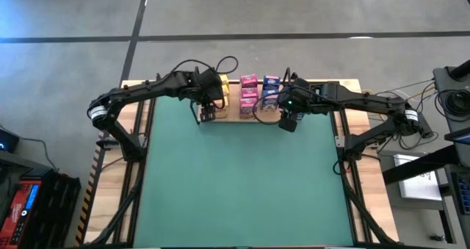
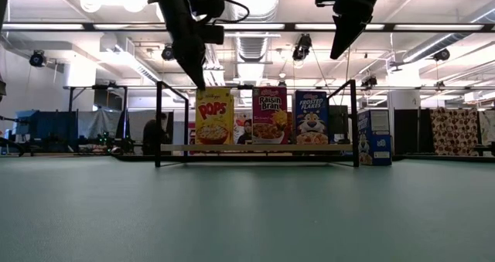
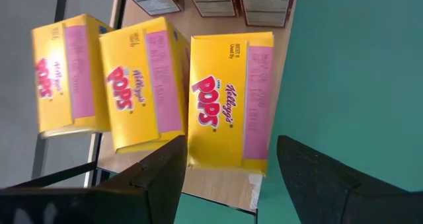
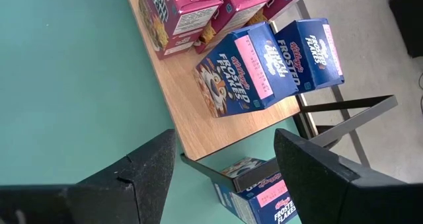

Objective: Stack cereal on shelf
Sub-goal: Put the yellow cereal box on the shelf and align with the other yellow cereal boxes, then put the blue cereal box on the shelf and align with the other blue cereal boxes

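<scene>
- Jaws of the left gripper (image 3: 228,168) stand apart with nothing between them; we see them hanging above the front yellow box (image 3: 231,98), not touching it.
- We find the left gripper (image 1: 208,102) over the left end of the shelf (image 1: 230,114), which lies along the far edge of the green counter (image 1: 242,183).
- From the left wrist view we count three yellow boxes in a row, one behind another: the front one at the shelf's counter-side edge, a second yellow box (image 3: 142,88) just behind it, and a third yellow box (image 3: 66,75) at the far side.
- Across the low view, we see three boxes upright on the wooden board between black wire uprights: the yellow box (image 2: 214,116), the pink box (image 2: 270,115) and the blue box (image 2: 312,117).
- Behind the front pink box stand more pink boxes (image 4: 218,2), close together.
- On the right end of the shelf we see two blue boxes, a front blue box (image 4: 239,71) and a rear blue box (image 4: 310,52) touching it.
- One more blue box (image 4: 261,191) stands on the counter just off the shelf's right end.
- Jaws of the right gripper (image 4: 225,174) are also spread wide and empty; the right gripper (image 1: 288,117) hovers near the shelf's right end.
</scene>
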You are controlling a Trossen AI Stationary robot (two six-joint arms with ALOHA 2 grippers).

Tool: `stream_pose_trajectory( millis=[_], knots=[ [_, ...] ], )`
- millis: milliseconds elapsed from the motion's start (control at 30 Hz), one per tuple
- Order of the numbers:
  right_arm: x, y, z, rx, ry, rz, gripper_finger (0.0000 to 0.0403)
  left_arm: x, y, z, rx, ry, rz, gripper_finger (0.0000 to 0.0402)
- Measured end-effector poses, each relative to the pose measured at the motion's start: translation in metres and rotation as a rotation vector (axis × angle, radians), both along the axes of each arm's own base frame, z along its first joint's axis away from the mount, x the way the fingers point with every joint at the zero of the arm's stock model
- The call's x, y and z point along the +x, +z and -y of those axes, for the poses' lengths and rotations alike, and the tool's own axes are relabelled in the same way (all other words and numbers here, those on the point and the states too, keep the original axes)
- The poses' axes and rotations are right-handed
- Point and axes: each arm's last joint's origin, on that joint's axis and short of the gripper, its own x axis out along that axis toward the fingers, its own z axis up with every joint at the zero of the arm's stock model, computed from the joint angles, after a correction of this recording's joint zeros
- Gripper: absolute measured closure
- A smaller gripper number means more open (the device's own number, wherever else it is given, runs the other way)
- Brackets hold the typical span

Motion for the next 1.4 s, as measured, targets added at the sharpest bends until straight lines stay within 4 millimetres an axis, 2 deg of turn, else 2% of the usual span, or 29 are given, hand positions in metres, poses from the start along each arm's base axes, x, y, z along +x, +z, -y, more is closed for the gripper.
stream_pose_trajectory(
  millis=[333, 533, 667, 800, 900, 1033, 1200, 1300, 1400],
  knots=[
    [0.000, 0.000, 0.000, 0.000, -0.001, 0.000, 0.0158, -0.007, 0.025, 0.004, 0.009, 0.056, 0.101, 0.0184],
    [0.000, 0.000, 0.000, 0.000, 0.000, 0.000, 0.0158, -0.006, 0.024, 0.005, -0.001, 0.079, 0.114, 0.0184],
    [0.000, 0.000, 0.000, 0.000, 0.000, 0.000, 0.0158, 0.005, 0.021, 0.013, 0.003, 0.035, 0.201, 0.0184],
    [0.000, 0.000, 0.000, 0.000, 0.000, 0.000, 0.0158, 0.015, 0.030, 0.026, 0.004, -0.071, 0.301, 0.0184],
    [0.000, 0.000, 0.000, 0.000, 0.001, 0.000, 0.0158, 0.018, 0.034, 0.037, -0.006, -0.083, 0.338, 0.0184],
    [0.000, 0.000, 0.000, -0.008, 0.016, -0.008, 0.0158, 0.022, 0.023, 0.058, -0.045, -0.086, 0.409, 0.0184],
    [0.001, 0.001, 0.000, -0.049, 0.096, -0.033, 0.0158, 0.025, -0.010, 0.098, -0.092, -0.153, 0.535, 0.0184],
    [0.005, 0.003, 0.001, -0.045, 0.066, 0.029, 0.0158, 0.022, -0.018, 0.119, -0.089, -0.231, 0.660, 0.0184],
    [0.013, 0.009, 0.003, -0.044, 0.021, 0.150, 0.0158, 0.015, -0.027, 0.128, -0.092, -0.256, 0.732, 0.0184]
  ],
)
